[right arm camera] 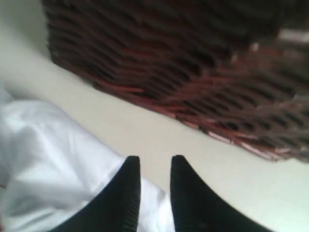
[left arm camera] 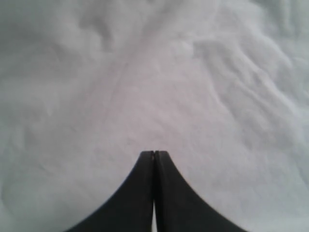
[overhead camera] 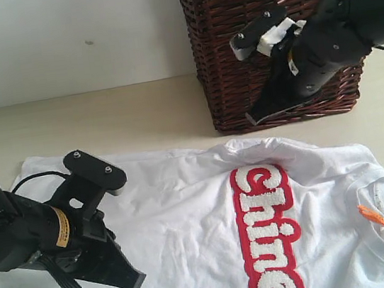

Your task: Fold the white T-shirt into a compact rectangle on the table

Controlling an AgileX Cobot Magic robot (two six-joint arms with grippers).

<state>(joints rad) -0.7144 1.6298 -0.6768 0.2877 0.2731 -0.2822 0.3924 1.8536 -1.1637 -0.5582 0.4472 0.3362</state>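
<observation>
The white T-shirt (overhead camera: 187, 209) lies spread on the pale beige table (overhead camera: 138, 116), its red-outlined lettering (overhead camera: 268, 230) facing up and its collar at the right. My left gripper (overhead camera: 134, 279) hovers over the shirt's left part. In the left wrist view it (left arm camera: 154, 153) is shut above wrinkled white cloth (left arm camera: 145, 72), holding nothing. My right gripper (overhead camera: 254, 118) hangs in front of the basket, above the table just beyond the shirt's far edge. Seen from its own wrist, it (right arm camera: 154, 159) is open with a narrow gap, empty, over the shirt's edge (right arm camera: 53, 154) and bare table (right arm camera: 159, 130).
A dark brown wicker basket (overhead camera: 230, 9) stands at the back right, close behind the right gripper, and fills the upper part of the right wrist view (right arm camera: 169, 48). An orange tag (overhead camera: 372, 215) sits at the shirt's collar. A white wall (overhead camera: 55, 34) backs the table.
</observation>
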